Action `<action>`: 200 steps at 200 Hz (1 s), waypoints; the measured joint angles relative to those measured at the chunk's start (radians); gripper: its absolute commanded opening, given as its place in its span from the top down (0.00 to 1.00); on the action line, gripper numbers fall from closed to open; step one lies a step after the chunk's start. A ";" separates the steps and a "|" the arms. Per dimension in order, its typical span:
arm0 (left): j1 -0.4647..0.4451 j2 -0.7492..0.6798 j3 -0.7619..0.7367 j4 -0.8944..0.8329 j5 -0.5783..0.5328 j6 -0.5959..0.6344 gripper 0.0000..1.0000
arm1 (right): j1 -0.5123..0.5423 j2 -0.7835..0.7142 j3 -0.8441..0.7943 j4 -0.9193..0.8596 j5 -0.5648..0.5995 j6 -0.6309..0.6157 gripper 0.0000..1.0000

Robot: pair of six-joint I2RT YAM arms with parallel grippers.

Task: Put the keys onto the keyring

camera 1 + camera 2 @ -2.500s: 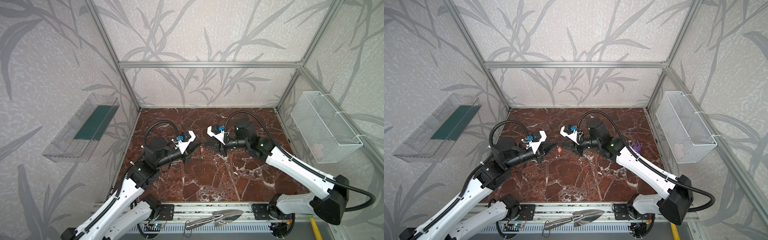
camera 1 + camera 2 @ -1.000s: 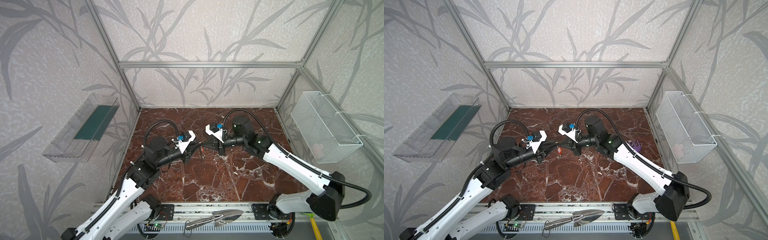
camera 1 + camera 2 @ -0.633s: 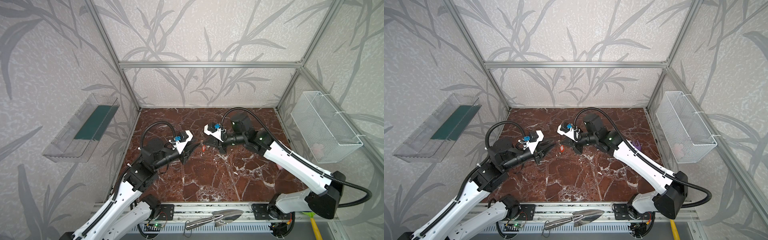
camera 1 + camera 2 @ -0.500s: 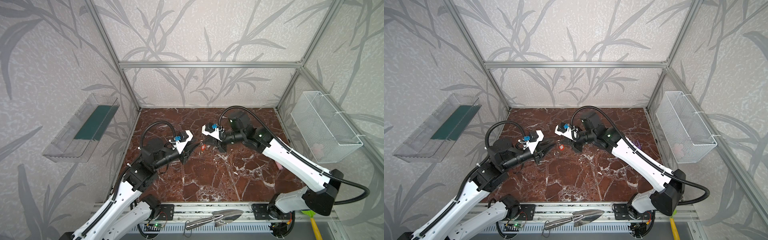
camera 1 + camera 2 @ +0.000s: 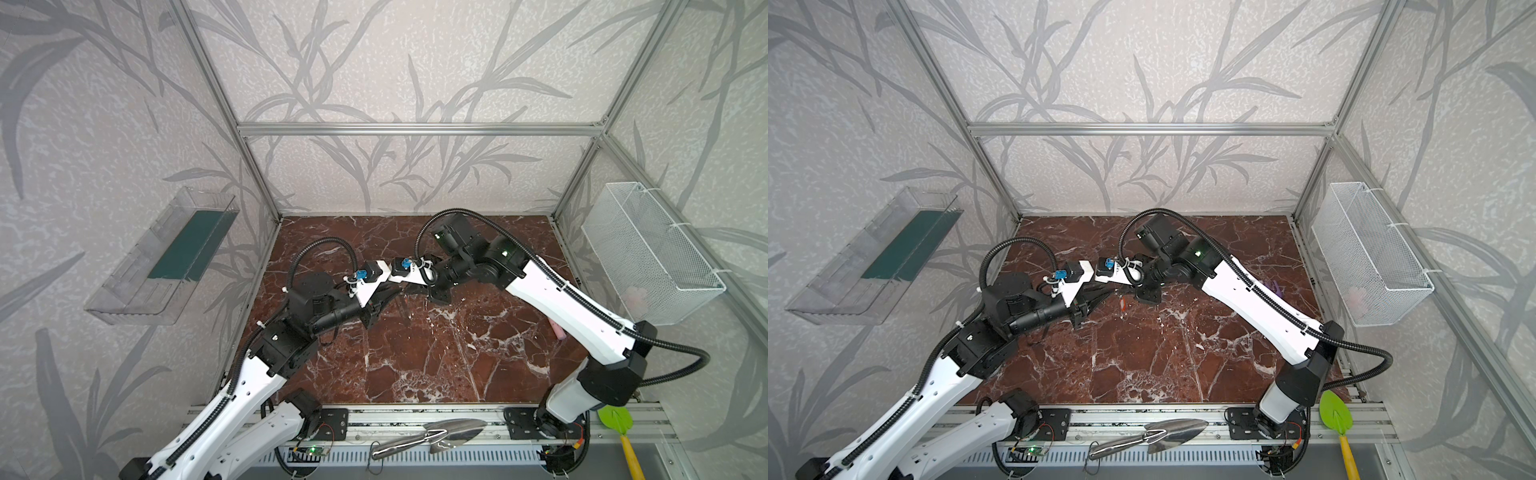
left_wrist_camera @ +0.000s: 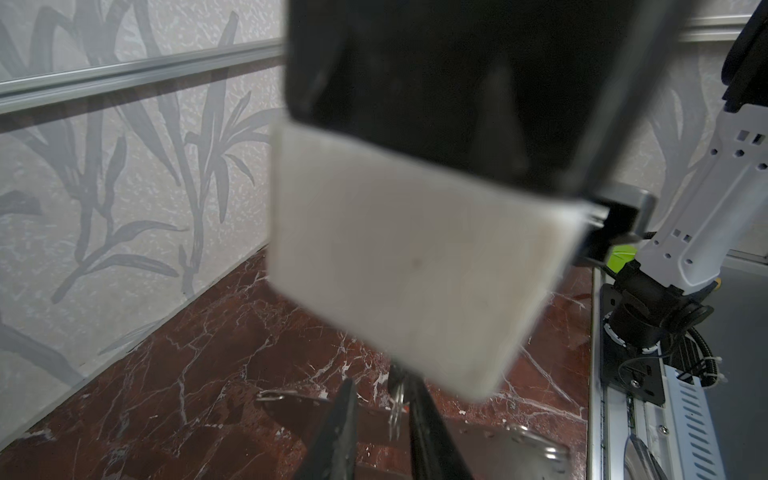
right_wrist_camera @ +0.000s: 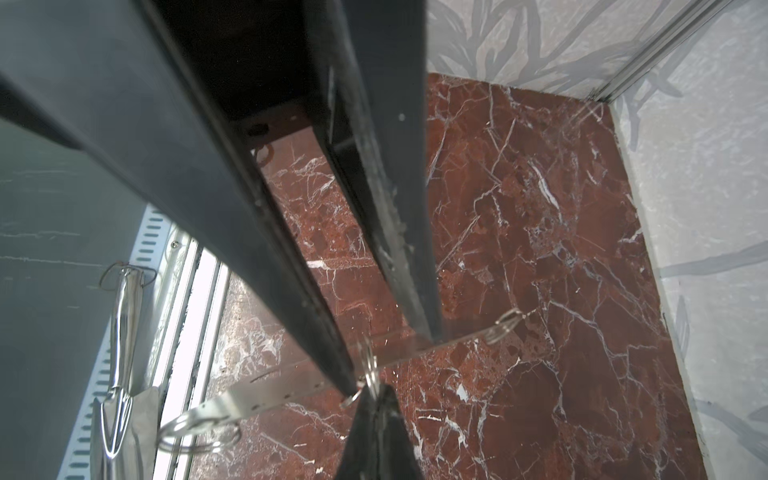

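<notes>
Above open table [image 7: 540, 249], keys [image 7: 274, 395] in right claw [image 7: 392, 357] touch keyring [image 7: 371, 370] in left claw [image 6: 380, 390].

- Tight on the lens, a blurred black block [image 6: 457, 83] with a white rectangular pad [image 6: 407, 266] fills the middle.
- Below, the left gripper [image 6: 380, 384] shows dark fingers [image 6: 336, 432] narrowly apart, with a thin silver wire ring [image 6: 397, 401] between them.
- Just beyond is a flat grey metal plate [image 6: 490, 457], against the red-brown marble floor [image 6: 199, 374].
</notes>
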 measured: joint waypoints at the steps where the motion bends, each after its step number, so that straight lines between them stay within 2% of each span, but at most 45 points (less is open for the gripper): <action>1: 0.000 0.002 0.001 -0.001 0.001 -0.001 0.79 | 0.001 0.001 0.002 -0.003 0.002 -0.001 1.00; 31: 0.001 0.016 0.014 -0.013 0.020 0.008 0.82 | 0.008 0.010 0.016 -0.049 0.029 -0.013 1.00; 121: 0.001 0.029 0.014 -0.013 0.048 0.008 0.85 | 0.008 0.010 0.016 -0.080 0.053 -0.019 1.00; 164: 0.000 -0.030 -0.042 0.075 -0.019 -0.040 0.77 | 0.003 0.021 0.066 -0.090 0.052 -0.022 1.00; 200: -0.002 -0.127 -0.192 0.210 -0.061 -0.075 0.76 | -0.003 0.035 0.112 -0.125 0.053 -0.035 1.00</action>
